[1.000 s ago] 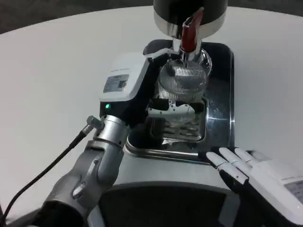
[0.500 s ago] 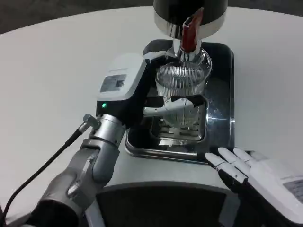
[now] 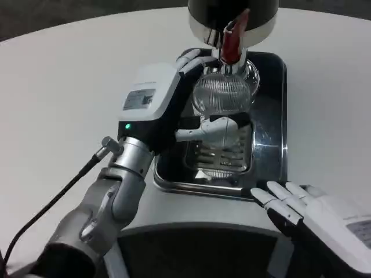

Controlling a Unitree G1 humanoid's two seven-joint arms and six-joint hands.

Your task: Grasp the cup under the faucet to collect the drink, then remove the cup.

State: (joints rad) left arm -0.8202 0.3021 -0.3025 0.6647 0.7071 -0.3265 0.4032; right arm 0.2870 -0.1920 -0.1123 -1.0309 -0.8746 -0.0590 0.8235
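While left hand (image 3: 174,98) fingers (image 3: 211,128) open around the ribbed cup (image 3: 223,98) under the faucet (image 3: 231,47), right hand (image 3: 307,208) spread, empty.

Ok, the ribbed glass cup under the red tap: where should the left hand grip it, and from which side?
Grip the cup around its ribbed side wall at mid-height, coming from its left, where the left hand already is. The faucet sits right over the rim, so a top grasp looks blocked, and the upright round wall suits a side wrap. The right hand rests apart.
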